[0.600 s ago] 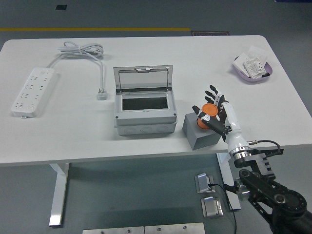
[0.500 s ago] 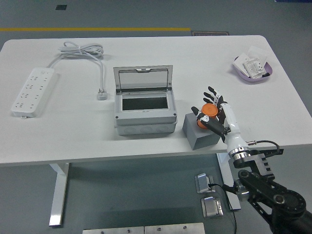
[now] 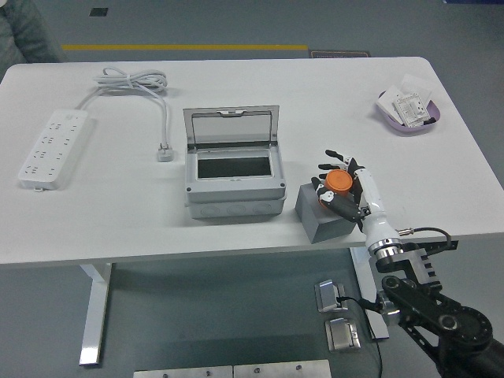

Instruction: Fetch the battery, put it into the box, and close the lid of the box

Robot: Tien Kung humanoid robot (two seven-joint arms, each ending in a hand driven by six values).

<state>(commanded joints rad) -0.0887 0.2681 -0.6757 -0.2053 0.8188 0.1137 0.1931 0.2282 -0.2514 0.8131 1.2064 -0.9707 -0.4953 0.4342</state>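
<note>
The broad, smooth white rectangular table (image 3: 142, 228) carries everything, and the right hand (image 3: 340, 189) works out near its front edge, so anything fumbled here could roll straight off the near side. To the hand's left sits the grey moulded-plastic box (image 3: 233, 187), squared and hard-walled, its hinged lid (image 3: 231, 126) standing upright behind a dark rectangular opening. That opening is narrow; a tilted carry could clip the rim and knock the load loose.

Far off to the hand's left lies the long white plastic power strip (image 3: 52, 148), with its looped white cable (image 3: 132, 80) running up and back — well apart, no threat. Directly beneath the hand is the matte grey block (image 3: 323, 216), blunt-cornered. Away to the hand's far right, a shallow lilac dish (image 3: 409, 110) holds small white packets.

Now the key piece: the short orange cylindrical battery (image 3: 339, 183), glossy and round-sided, sits atop that block, and the black-and-white fingers (image 3: 330, 167) are curled around it — it reads as a grasp, though I can't tell how firmly. My worry is that smooth curved wall: it looks slippery, and a loose pinch could let it twist out on the lift. A hurried sideways pull might also drag the block along, or later brush the raised lid and drop it shut early.
</note>
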